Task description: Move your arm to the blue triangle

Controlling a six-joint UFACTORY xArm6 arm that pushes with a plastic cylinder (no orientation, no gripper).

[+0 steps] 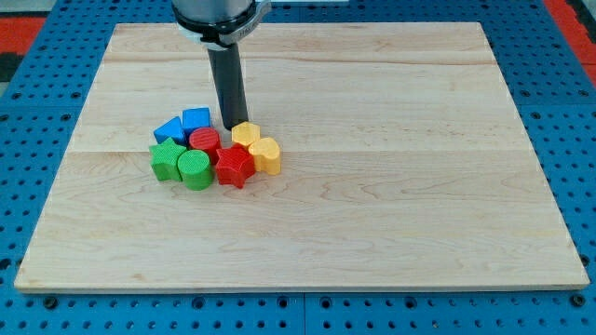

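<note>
The blue triangle [171, 130] lies at the left of a tight cluster of blocks on the wooden board [391, 186]. A blue cube [196, 119] sits just right of it. My tip [231, 127] stands at the cluster's top edge, right of the blue cube and just left of a yellow block [246, 134], about a block and a half right of the blue triangle. Below them lie a red cylinder [205, 142], a red star [235, 167], a yellow heart [266, 155], a green star-like block [166, 159] and a green cylinder [195, 171].
The board lies on a blue perforated table [37, 112]. The arm's dark rod [226, 84] rises from the cluster to the view's top.
</note>
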